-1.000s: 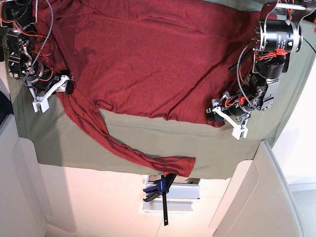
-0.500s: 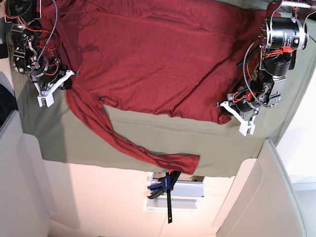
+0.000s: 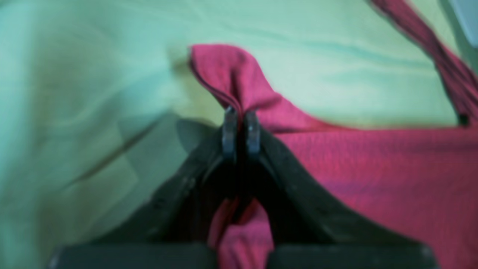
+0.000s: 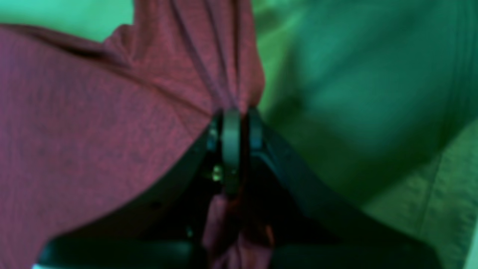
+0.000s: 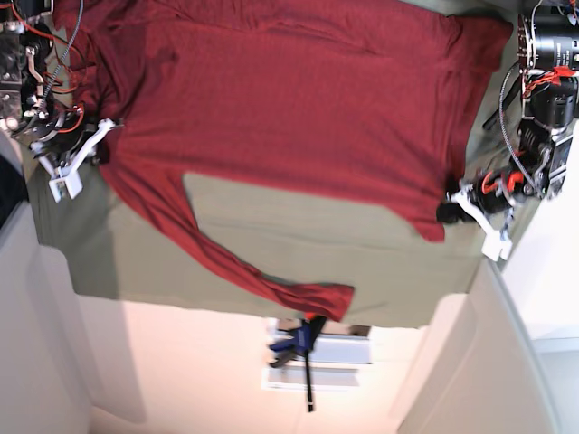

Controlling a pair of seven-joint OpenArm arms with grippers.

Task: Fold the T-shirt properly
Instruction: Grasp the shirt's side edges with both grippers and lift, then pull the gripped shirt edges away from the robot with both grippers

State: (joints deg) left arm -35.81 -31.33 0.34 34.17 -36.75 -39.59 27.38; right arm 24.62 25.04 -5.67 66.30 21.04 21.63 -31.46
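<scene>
Two grippers pinch the T-shirt [image 5: 289,99], one at each side of the sage-green cloth [image 5: 298,249] that serves as the landmark. Closest in the wrist views, the left gripper [image 3: 241,129] has its dark jaws pressed together on a bunched corner of red fabric, with the cloth showing pale green beyond and a red sleeve running off at the upper right. The right gripper [image 4: 235,130] is likewise clamped on a gathered fold of the shirt, the cloth lying to its right. In the base view the T-shirt lies spread across the upper part of the cloth, stretched between the right gripper [image 5: 90,149] at the cloth's left edge and the left gripper [image 5: 452,210] near its right edge. One long sleeve trails diagonally down over the cloth, its cuff at the lower edge. Below the cloth is a pale, cream-coloured surface [image 5: 181,362], where a blue-and-black clamp [image 5: 298,348] sits on a white bracket [image 5: 326,366]
</scene>
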